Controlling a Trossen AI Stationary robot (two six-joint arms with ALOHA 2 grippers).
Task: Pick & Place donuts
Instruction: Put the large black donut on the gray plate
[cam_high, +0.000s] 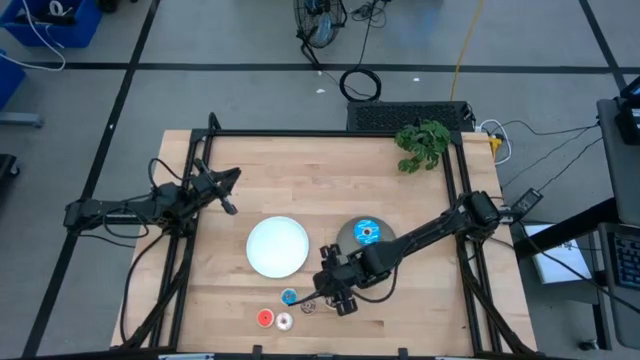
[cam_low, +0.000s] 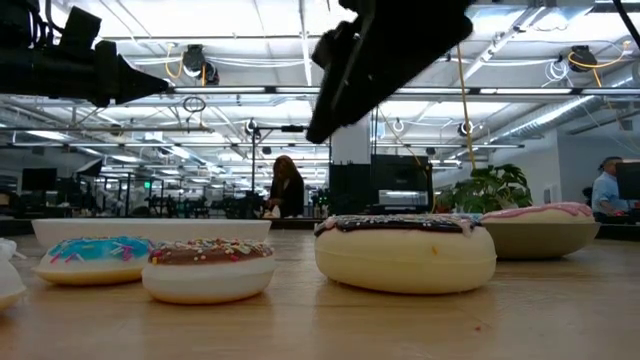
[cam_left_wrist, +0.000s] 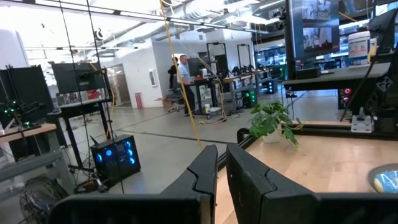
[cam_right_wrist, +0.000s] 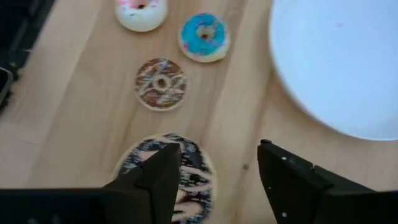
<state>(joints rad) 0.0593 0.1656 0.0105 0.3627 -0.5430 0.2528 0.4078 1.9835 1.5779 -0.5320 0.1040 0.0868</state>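
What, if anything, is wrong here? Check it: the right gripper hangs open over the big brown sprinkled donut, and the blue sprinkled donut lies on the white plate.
One thing is wrong: the blue sprinkled donut lies on the bare table, not the white plate, as the high view shows. The rest holds: the right gripper hangs open over the big brown sprinkled donut.

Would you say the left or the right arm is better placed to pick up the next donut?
Right. The right gripper hovers open over the large brown sprinkled donut near the table's front edge, while the left gripper waits far off by the left rail.
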